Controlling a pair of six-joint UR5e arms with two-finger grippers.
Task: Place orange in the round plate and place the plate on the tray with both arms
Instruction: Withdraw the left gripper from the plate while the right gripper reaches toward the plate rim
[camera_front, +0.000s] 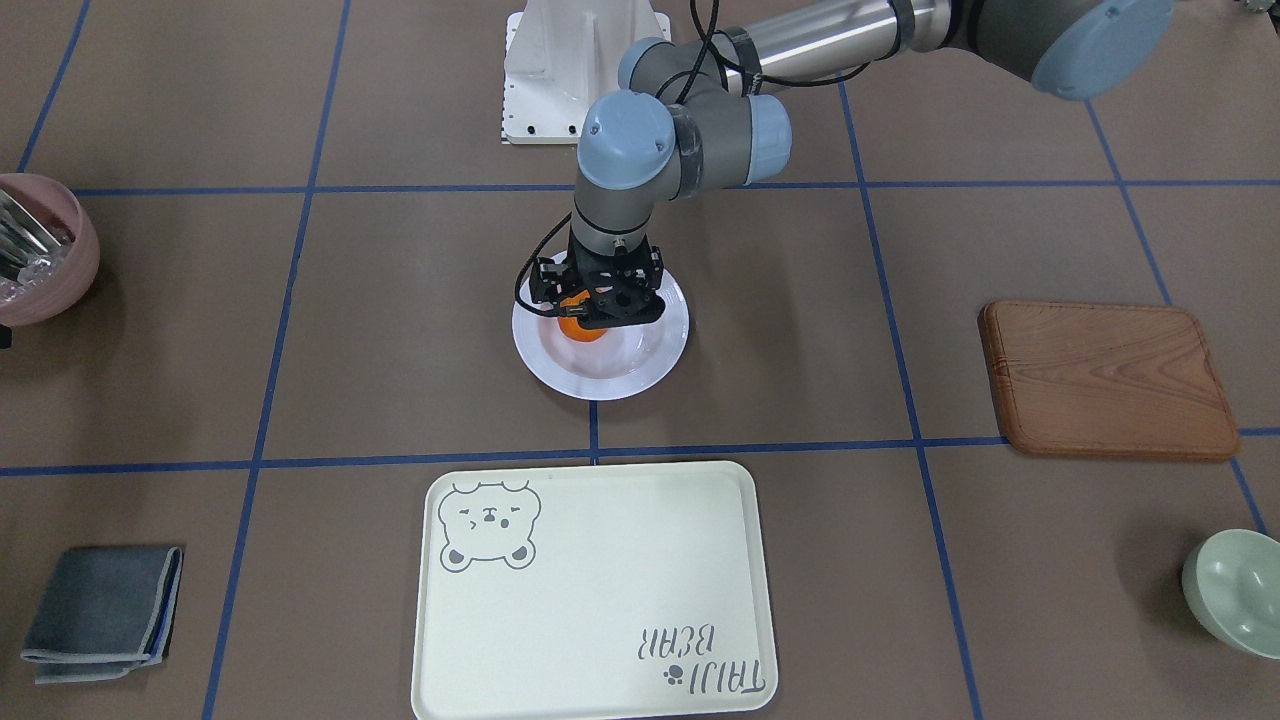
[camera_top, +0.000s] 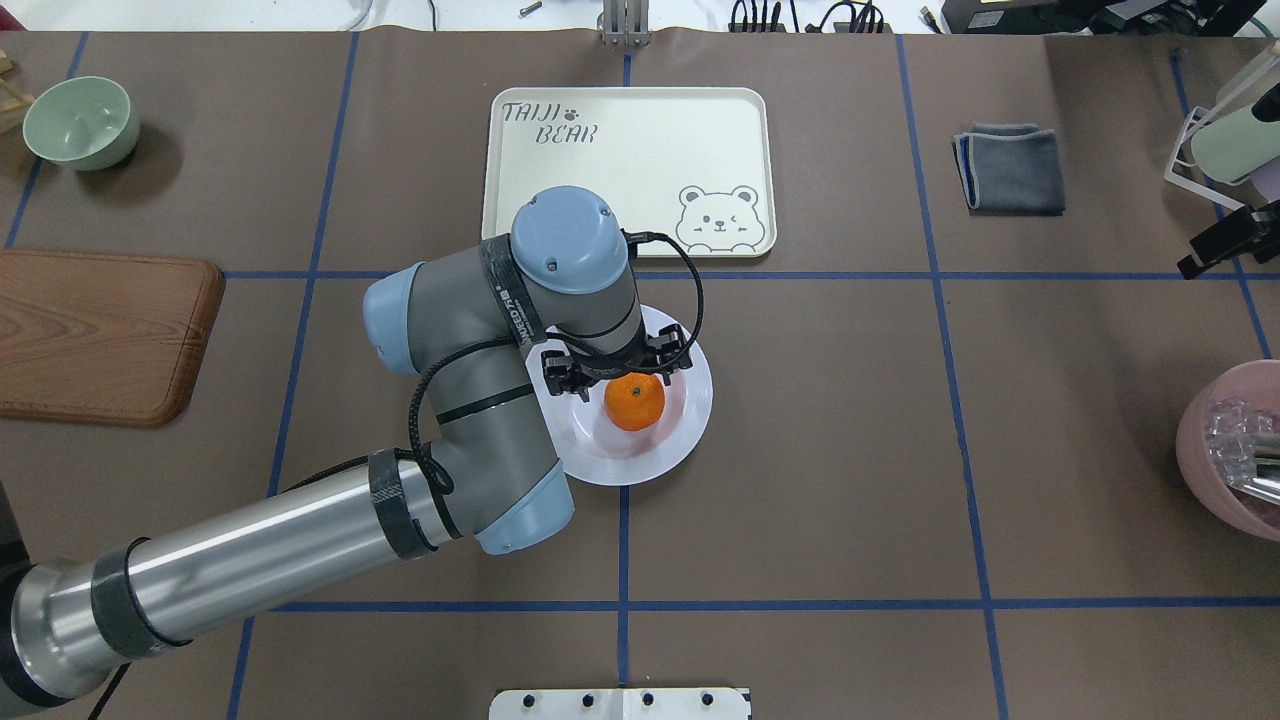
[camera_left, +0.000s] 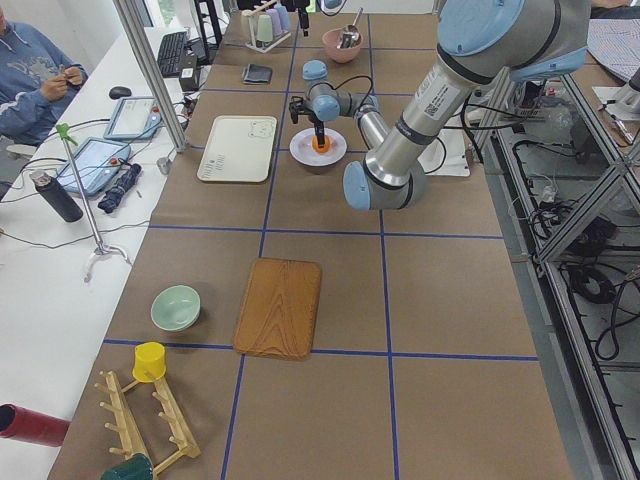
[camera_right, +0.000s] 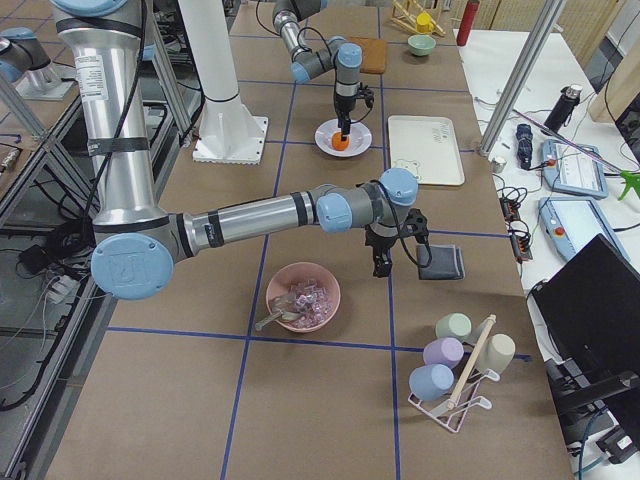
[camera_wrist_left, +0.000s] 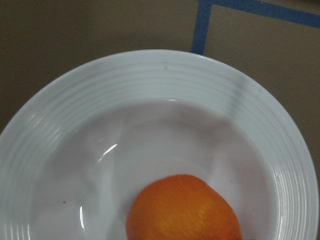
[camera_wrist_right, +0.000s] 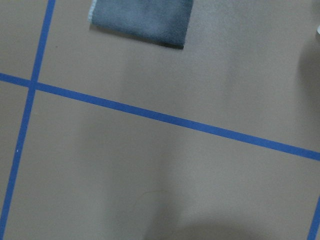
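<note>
Brown taped surface (camera_top: 850, 450): left pincer (camera_front: 600, 305) hangs directly over the orange (camera_top: 634, 402), apart. Orange lies in the plate (camera_top: 690, 420), so the first step looks nearly done. Plate is not yet on the tray (camera_top: 630, 180). Right pincer (camera_right: 383, 262) hangs far right, open.

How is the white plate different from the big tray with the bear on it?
The round plate is a circle; the tray is a rectangle and bigger. The plate is plain white and holds the orange; the tray is cream with a bear drawing. Both lie flat on the table.
</note>
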